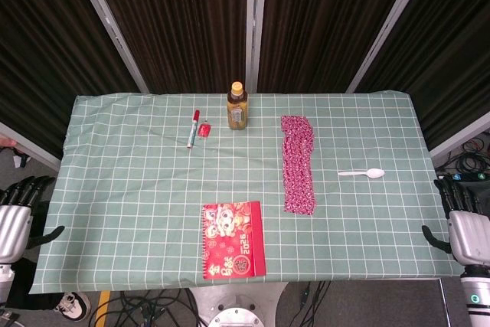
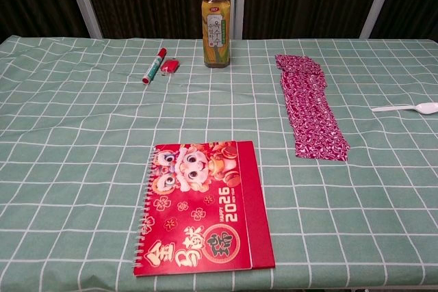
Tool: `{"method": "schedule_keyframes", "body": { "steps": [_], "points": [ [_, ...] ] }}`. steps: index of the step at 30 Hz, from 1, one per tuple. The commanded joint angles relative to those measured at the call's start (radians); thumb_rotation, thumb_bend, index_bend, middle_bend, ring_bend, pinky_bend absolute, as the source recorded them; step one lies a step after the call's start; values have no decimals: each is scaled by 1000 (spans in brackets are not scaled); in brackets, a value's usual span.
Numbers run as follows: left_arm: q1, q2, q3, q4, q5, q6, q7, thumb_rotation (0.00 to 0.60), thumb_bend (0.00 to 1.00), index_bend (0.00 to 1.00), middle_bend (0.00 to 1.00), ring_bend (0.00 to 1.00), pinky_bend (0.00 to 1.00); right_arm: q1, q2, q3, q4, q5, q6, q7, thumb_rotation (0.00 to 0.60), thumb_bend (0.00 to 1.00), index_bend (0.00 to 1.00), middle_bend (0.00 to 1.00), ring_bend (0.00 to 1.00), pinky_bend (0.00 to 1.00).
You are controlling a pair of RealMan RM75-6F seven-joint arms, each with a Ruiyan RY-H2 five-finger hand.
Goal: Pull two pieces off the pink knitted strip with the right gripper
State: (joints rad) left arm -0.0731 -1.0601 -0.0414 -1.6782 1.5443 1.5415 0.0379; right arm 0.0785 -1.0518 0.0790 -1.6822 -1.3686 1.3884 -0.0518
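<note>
The pink knitted strip [image 1: 298, 162] [image 2: 310, 107] lies flat on the green checked tablecloth, right of centre, running from far to near. My right hand [image 1: 465, 223] hangs off the table's right edge, well away from the strip, fingers spread and holding nothing. At the left edge my left hand [image 1: 17, 210] also sits beside the table, fingers apart and empty. Neither hand shows in the chest view.
A tea bottle [image 1: 237, 106] [image 2: 216, 18] stands at the back centre. A red marker [image 1: 193, 129] [image 2: 153, 65] and a small red item [image 1: 204, 130] lie left of it. A white plastic spoon [image 1: 362, 174] [image 2: 409, 108] rests right of the strip. A red 2026 calendar [image 1: 232, 239] [image 2: 200, 206] lies near the front.
</note>
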Motion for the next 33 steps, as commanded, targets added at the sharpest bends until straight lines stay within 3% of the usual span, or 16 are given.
{"method": "schedule_keyframes", "body": {
  "steps": [1, 16, 18, 22, 23, 24, 25, 28, 30, 33],
  "points": [
    [1, 0, 1, 0, 0, 0, 0, 600, 96, 148, 142, 102, 173, 0, 1, 0, -1, -1, 1, 0, 600, 202, 0, 0, 0, 0],
    [-4, 7, 2, -13, -1, -12, 4, 600, 95, 147, 142, 102, 173, 4, 2, -3, -15, -19, 4, -4, 600, 232, 0, 0, 0, 0],
    [-2, 5, 6, -11, 2, -11, 4, 600, 96, 148, 142, 102, 173, 5, 2, -13, -9, -37, 2, -6, 600, 381, 0, 0, 0, 0],
    [1, -6, 8, 2, 0, -9, 0, 600, 95, 148, 142, 102, 173, 8, -7, -17, 18, -69, 14, -1, 600, 867, 0, 1, 0, 0],
    [2, -7, 10, 2, 1, -11, 0, 600, 95, 148, 142, 102, 173, 10, -9, -18, 21, -70, 12, -6, 600, 923, 0, 8, 1, 11],
    [1, -7, 11, 2, 1, -13, 2, 600, 95, 148, 142, 102, 173, 11, -10, -18, 22, -70, 10, -10, 600, 965, 0, 39, 35, 76],
    [0, -7, 10, 2, 1, -15, 4, 600, 95, 148, 142, 102, 172, 13, -13, -17, 24, -72, 10, -15, 600, 977, 0, 116, 133, 198],
    [-2, -7, 7, 1, -3, -16, 7, 600, 95, 148, 142, 102, 173, 22, -19, -27, 26, -79, -12, -22, 600, 983, 0, 488, 512, 542],
    [-3, -7, 8, 1, -5, -19, 7, 600, 95, 148, 142, 102, 173, 29, -20, -36, 26, -79, -34, -37, 600, 995, 14, 700, 668, 646],
    [-2, -7, 9, 2, -10, -24, 9, 600, 95, 147, 142, 102, 173, 37, -29, -41, 24, -78, -48, -68, 600, 1000, 68, 828, 750, 677]
  ]
}}
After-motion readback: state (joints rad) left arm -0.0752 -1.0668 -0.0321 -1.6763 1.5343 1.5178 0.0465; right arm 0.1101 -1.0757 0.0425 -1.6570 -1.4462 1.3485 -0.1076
